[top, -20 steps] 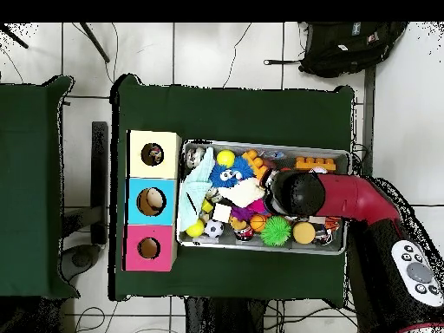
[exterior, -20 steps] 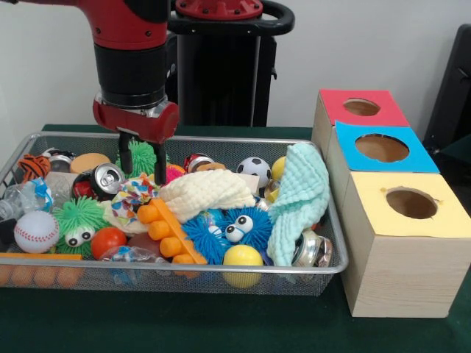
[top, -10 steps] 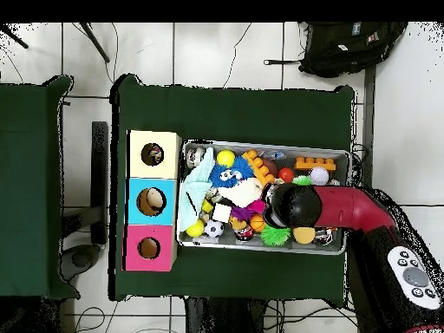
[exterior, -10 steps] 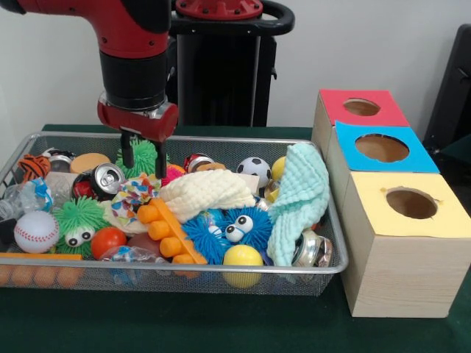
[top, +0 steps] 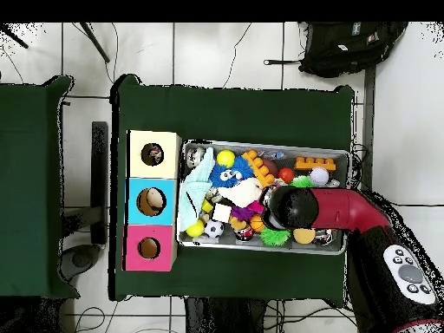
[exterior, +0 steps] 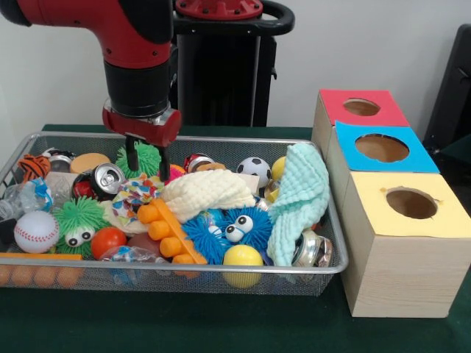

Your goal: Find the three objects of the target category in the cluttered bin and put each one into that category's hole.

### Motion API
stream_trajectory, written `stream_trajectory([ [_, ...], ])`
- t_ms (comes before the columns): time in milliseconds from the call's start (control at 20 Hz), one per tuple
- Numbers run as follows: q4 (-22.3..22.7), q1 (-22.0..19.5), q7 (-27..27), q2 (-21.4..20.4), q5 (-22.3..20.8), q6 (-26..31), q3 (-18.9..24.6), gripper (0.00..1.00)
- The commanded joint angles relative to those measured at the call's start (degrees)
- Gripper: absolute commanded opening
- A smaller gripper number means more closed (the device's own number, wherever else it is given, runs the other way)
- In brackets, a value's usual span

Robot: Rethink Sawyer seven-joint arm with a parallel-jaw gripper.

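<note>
A wire mesh bin (exterior: 221, 271) holds a heap of toys, cans and cloths. My gripper (exterior: 148, 163) hangs open at the bin's back left, its two black fingers (exterior: 131, 157) in front of a green spiky ball (exterior: 146, 154), over a patterned cloth. Whether they touch it I cannot tell. A soda can (exterior: 104, 179) lies just left of the fingers, and a white cloth (exterior: 206, 190) lies to their right. In the overhead view the red arm's head (top: 290, 206) covers the gripper. Red (exterior: 335, 110), blue (exterior: 419, 158) and yellow (exterior: 449, 217) boxes, each with a hole on top, stand to the right of the bin.
A mint cloth (exterior: 302, 198) drapes over the bin's right end. A blue fuzzy toy (exterior: 228, 228), a yellow ball (exterior: 243, 259), an orange block (exterior: 168, 232), a baseball (exterior: 35, 231) and a soccer ball (exterior: 255, 169) crowd the bin. A dark bag (top: 347, 48) lies on the floor.
The gripper has shifted slightly right in the front view, staying open over the patterned cloth, in front of the green spiky ball. The objects in the bin have not moved.
</note>
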Motion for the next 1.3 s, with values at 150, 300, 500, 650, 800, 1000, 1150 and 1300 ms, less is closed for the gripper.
stream_trajectory([
  [150, 2.1, 0.09, -1.58, 2.86, -5.2, -6.73, -1.94, 1.0],
  [300, 1.31, 0.27, -1.05, 3.83, -5.63, -8.6, -2.11, 1.0],
  [500, 1.38, -0.02, -0.92, 3.89, -6.55, -10.94, -2.56, 1.0],
  [650, 2.68, -0.6, -1.38, 1.47, -6.2, -10.91, -2.58, 1.0],
  [800, 3.0, -0.87, -2.03, -0.68, -5.57, -9.98, -2.35, 1.0],
  [1000, 1.95, -0.99, -2.12, -0.71, -5.73, -10.76, -2.33, 1.0],
  [1150, 1.26, -0.36, -1.34, -0.13, -6.22, -11.52, -2.96, 1.0],
  [1300, 0.98, 0.09, -0.65, 0.61, -6.7, -12.28, -3.68, 1.0],
])
